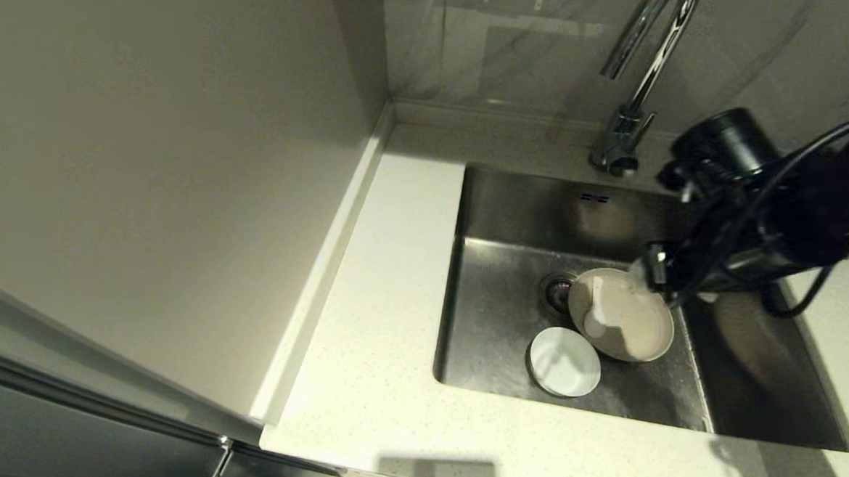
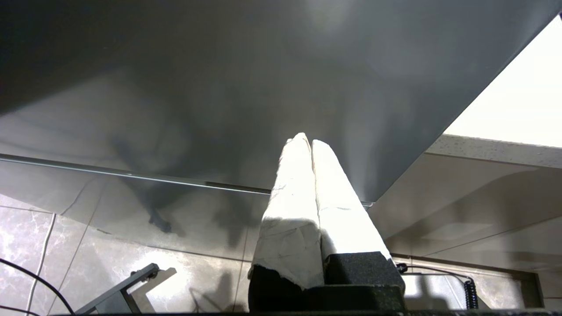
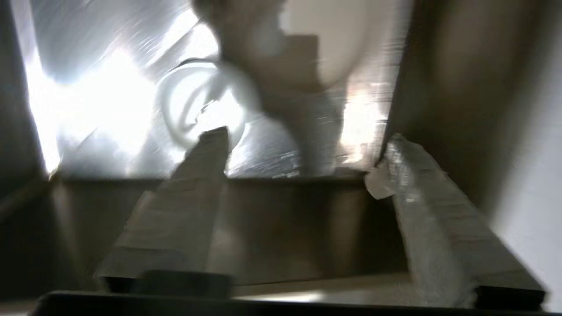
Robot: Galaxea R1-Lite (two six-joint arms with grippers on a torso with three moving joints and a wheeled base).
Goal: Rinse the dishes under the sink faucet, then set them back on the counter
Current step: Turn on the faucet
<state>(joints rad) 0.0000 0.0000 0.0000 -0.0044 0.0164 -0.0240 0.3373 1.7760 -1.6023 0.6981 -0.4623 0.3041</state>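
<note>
Inside the sink (image 1: 507,323), the cream plate (image 1: 620,314) lies beside the drain strainer (image 1: 557,292), the white bowl (image 1: 565,361) just nearer the front wall; the right gripper (image 3: 303,162) hangs above the plate, fingers spread and empty, which its wrist view shows; the left gripper (image 2: 311,145), pressed closed, appears solely in its own view, parked below the counter (image 1: 385,302).

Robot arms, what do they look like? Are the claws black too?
The right arm is black and chunky, with a round black cylinder part and looping black cables along it. The right claw has two long, flat fingers wrapped in pale whitish tape on a black base. The left claw looks the same: two long white-wrapped fingers on black blocks, with a curly black cord nearby.
</note>
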